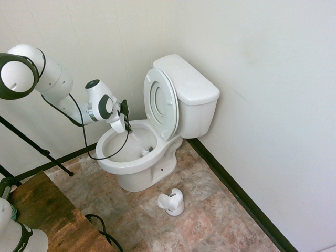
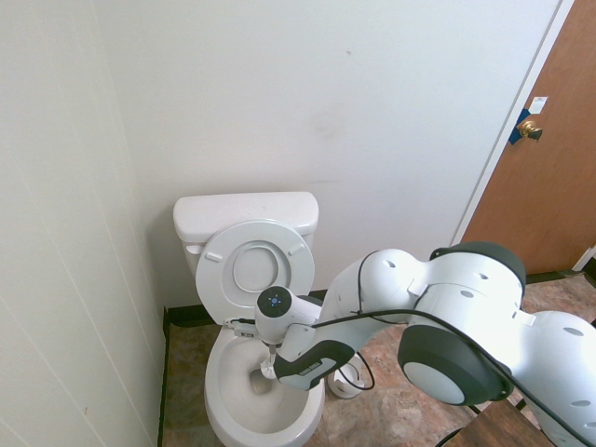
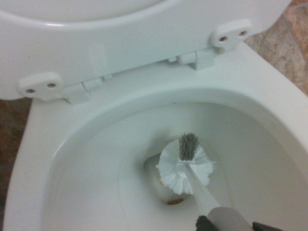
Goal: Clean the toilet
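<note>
Toilet (image 1: pixel 157 131) against the wall in the room's corner, on the tiled floor (image 1: pixel 210 210), seat and lid tipped up against the tank. Tool (image 1: pixel 125 122) above the bowl's rim, pressed together on the handle of a white brush (image 3: pixel 185 166). Brush head down at the bottom of the bowl, by the drain. Brush holder (image 1: pixel 172 202) on the floor just in front of the toilet.
</note>
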Robot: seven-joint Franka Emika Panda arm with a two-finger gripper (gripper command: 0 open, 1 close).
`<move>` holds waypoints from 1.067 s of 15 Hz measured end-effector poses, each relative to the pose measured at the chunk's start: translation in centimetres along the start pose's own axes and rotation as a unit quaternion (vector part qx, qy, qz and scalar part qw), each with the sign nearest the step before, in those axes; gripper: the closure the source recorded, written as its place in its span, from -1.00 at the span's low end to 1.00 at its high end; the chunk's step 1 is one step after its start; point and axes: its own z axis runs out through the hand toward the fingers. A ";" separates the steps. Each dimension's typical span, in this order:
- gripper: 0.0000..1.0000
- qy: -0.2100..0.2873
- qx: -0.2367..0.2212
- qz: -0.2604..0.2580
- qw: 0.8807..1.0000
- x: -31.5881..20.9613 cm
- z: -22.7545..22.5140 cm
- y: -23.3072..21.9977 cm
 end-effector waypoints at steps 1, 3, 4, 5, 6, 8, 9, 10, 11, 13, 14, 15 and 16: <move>1.00 0.001 0.003 -0.005 1.000 -1.0 0.1 -0.5; 1.00 0.003 0.010 -0.014 1.000 -3.6 -0.4 -1.3; 1.00 0.004 0.010 -0.019 1.000 -4.8 -0.6 -1.4; 1.00 0.004 0.011 -0.023 1.000 -5.8 -0.7 -1.4; 1.00 0.005 0.008 -0.026 1.000 -6.5 -0.5 -1.0; 1.00 0.011 0.004 -0.029 1.000 -7.7 0.2 0.1; 1.00 0.018 0.002 -0.028 0.999 -7.9 0.5 0.7; 1.00 0.023 0.001 -0.028 0.999 -7.8 0.6 1.2; 1.00 0.028 0.000 -0.027 0.999 -7.2 0.6 1.7; 1.00 0.030 0.001 -0.020 0.999 -5.4 -0.6 2.3; 1.00 0.029 0.003 -0.016 0.999 -4.4 -2.0 2.6; 1.00 0.028 0.005 -0.015 0.999 -3.6 -3.7 3.0; 1.00 0.026 0.008 -0.017 0.999 -2.9 -5.6 3.4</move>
